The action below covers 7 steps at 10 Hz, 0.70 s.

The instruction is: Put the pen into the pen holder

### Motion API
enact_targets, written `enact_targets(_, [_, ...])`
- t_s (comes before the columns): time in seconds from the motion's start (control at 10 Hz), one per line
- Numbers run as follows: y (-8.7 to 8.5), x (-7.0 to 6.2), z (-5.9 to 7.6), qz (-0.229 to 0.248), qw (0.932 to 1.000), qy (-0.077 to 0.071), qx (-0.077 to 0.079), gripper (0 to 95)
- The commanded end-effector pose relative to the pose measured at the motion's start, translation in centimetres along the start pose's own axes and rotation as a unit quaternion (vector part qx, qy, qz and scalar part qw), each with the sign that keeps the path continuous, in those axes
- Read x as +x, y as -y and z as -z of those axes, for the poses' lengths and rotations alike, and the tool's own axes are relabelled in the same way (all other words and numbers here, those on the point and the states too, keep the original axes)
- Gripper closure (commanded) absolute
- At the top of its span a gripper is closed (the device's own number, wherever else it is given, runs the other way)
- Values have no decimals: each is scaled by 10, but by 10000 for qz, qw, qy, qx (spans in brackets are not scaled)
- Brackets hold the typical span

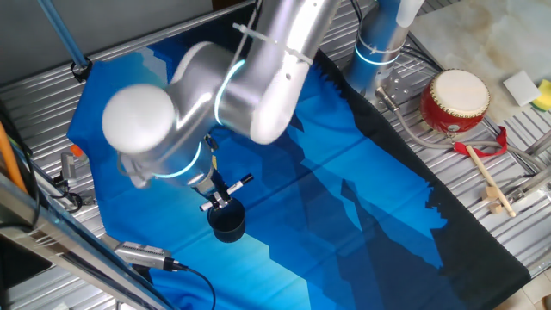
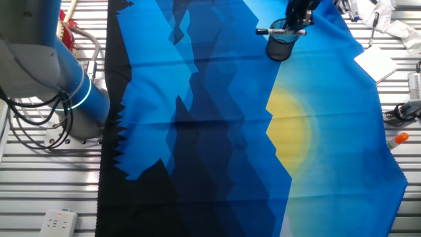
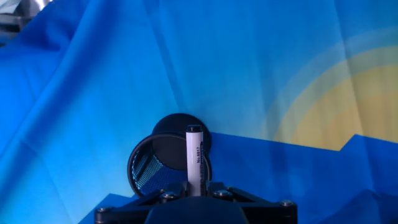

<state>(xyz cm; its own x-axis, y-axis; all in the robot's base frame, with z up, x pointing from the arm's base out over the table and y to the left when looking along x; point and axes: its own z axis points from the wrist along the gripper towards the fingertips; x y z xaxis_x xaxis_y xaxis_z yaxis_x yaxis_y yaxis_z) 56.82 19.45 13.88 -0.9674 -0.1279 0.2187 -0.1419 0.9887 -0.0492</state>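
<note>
The pen [image 3: 194, 158] is a white-silver marker held between my gripper's jaws [image 3: 195, 186]. In the hand view it points forward over the open mouth of the pen holder [image 3: 163, 165], a dark mesh cup standing on the blue cloth. In one fixed view the pen [image 1: 225, 192] lies roughly level just above the holder [image 1: 227, 222], under the arm's wrist. In the other fixed view the pen [image 2: 276, 30] sits across the top of the holder [image 2: 281, 46] at the far edge of the cloth. The gripper [image 1: 217, 196] is shut on the pen.
A red drum with a cream top [image 1: 455, 102] and a wooden drumstick [image 1: 488, 178] lie on the metal rack at the right. A blue and yellow cloth [image 2: 223, 118] covers the table. The arm's base [image 2: 72, 99] stands at the left. An orange-capped item [image 2: 396, 139] lies at the right edge.
</note>
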Motion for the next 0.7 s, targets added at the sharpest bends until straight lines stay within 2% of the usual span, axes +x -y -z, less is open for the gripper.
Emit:
enact_targets(0.1, [-16,3,-2,34,9997,-24,-230,950])
enact_targets(0.3, [-36,8,-13,-173,9995,-88,-255,950])
enact_targets(0.4, [-44,12,-27,-235,9993,-104,-283,950])
enact_targets(0.6, [-52,13,-50,-348,9986,-158,-362,950])
enact_targets(0.7, [-53,11,-55,-355,9984,-233,-375,950])
